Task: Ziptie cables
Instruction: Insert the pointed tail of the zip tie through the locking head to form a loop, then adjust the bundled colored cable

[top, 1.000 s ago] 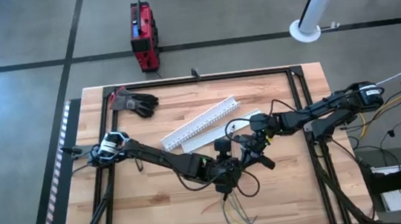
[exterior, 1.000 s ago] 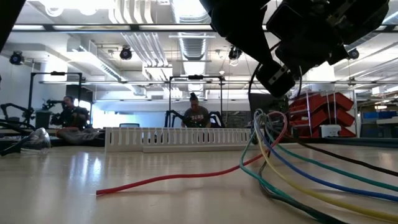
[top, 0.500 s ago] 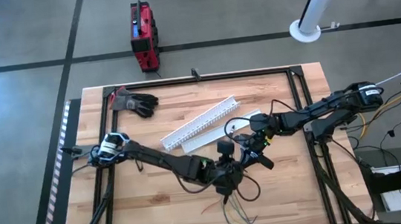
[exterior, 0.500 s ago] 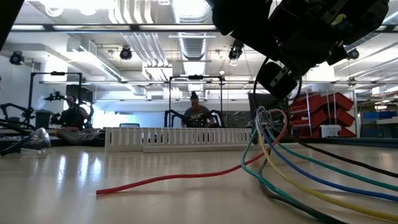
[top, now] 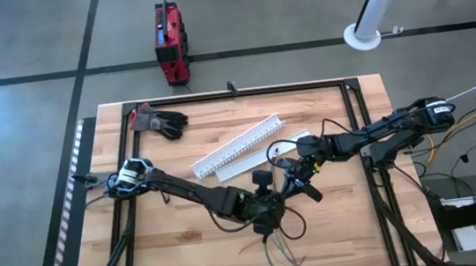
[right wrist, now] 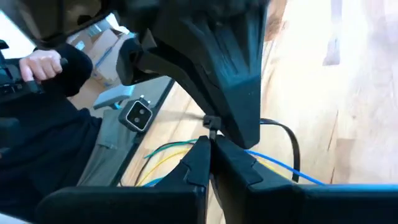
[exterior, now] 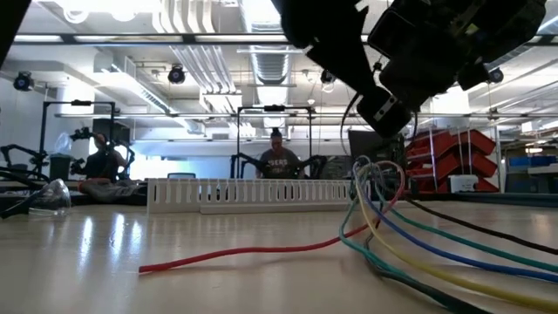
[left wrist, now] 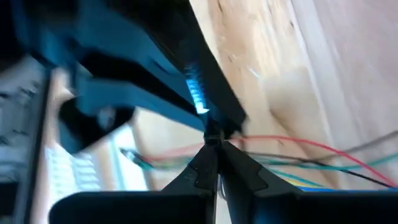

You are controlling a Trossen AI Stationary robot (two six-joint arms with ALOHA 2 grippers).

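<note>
Mid-table, left tool (top: pixel 274 207) and right tool (top: pixel 295 183) both pinched shut, tip to tip at the gathered cables (exterior: pixel 384 222). Strands beyond still fanned loose; tie not visibly cinched, judging halfway.

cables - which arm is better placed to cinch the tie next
Hard to call, probably the left: both grippers, left and right, meet nose to nose above the cables, but the left sits right over the bunch.
</note>
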